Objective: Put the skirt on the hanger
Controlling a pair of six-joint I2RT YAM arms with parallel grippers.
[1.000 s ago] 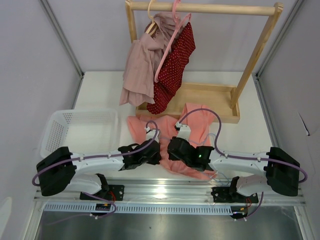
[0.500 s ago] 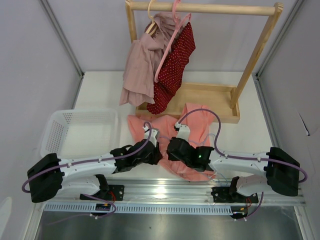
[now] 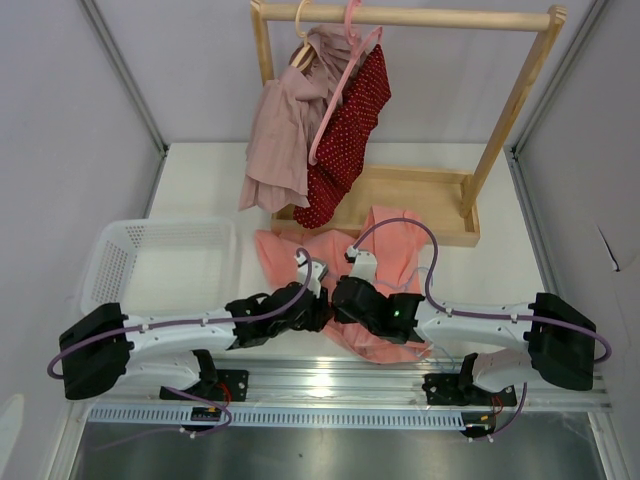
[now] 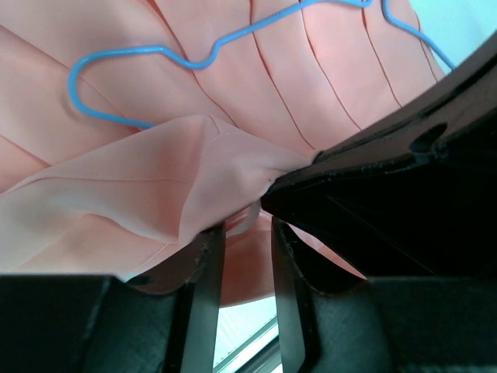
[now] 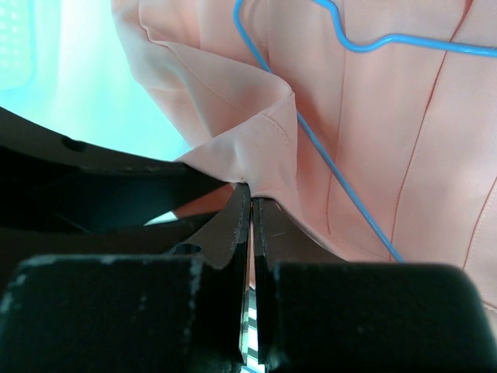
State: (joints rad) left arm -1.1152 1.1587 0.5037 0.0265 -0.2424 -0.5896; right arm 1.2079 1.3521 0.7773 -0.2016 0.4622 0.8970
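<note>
The salmon-pink pleated skirt (image 3: 392, 248) lies spread on the table in front of the rack. The thin light-blue hanger (image 4: 147, 54) lies on top of it; it also shows in the right wrist view (image 5: 351, 196). In the top view the arms partly hide it. My right gripper (image 3: 341, 295) (image 5: 251, 196) is shut on a raised fold of the skirt's edge (image 5: 256, 132). My left gripper (image 3: 317, 300) (image 4: 247, 228) is open right beside it. Its jaws stand apart around the same lifted edge (image 4: 194, 171).
A white basket (image 3: 125, 262) stands at the left. The wooden rack (image 3: 420, 17) at the back holds a dusty mauve garment (image 3: 285, 130), a dark red dotted garment (image 3: 352, 125) and a pink hanger (image 3: 343, 85). Its base tray (image 3: 425, 195) borders the skirt.
My left gripper has moved right and now sits against the right gripper at the skirt's near edge. The right gripper has barely moved, still holding the fold.
</note>
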